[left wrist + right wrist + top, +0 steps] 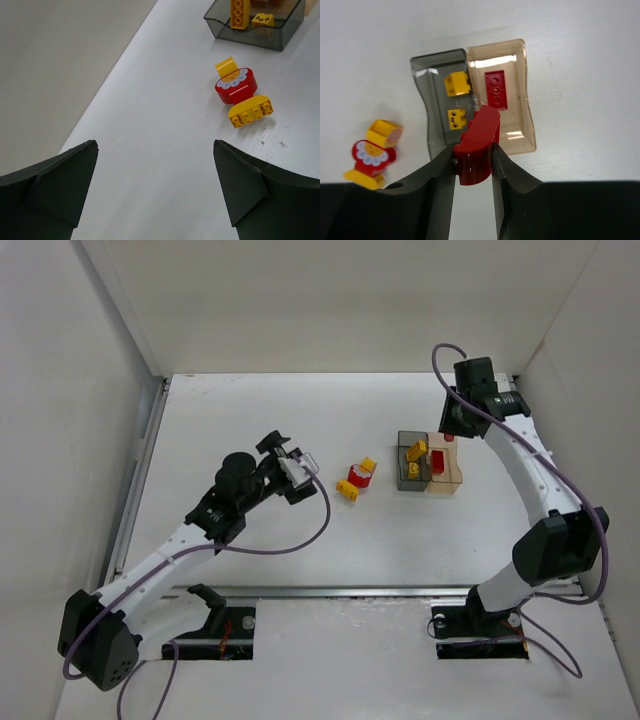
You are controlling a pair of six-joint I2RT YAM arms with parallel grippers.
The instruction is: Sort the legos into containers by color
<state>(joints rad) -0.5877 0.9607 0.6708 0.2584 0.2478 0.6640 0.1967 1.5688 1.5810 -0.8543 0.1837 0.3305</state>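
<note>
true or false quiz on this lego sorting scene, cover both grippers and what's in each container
1. The right gripper is shut on a red brick. True.
2. The left gripper holds a yellow brick. False: it is open and empty.
3. The dark grey container holds two yellow bricks. True.
4. The tan container is empty. False: a flat red brick lies in it.
5. Every brick is already sorted. False: a round red piece and two yellow pieces lie loose outside the containers.

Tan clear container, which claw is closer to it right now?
Right. The right claw hangs over the tan container, gripping a red brick; the open left claw sits well to its left, beyond the loose legos.
</note>
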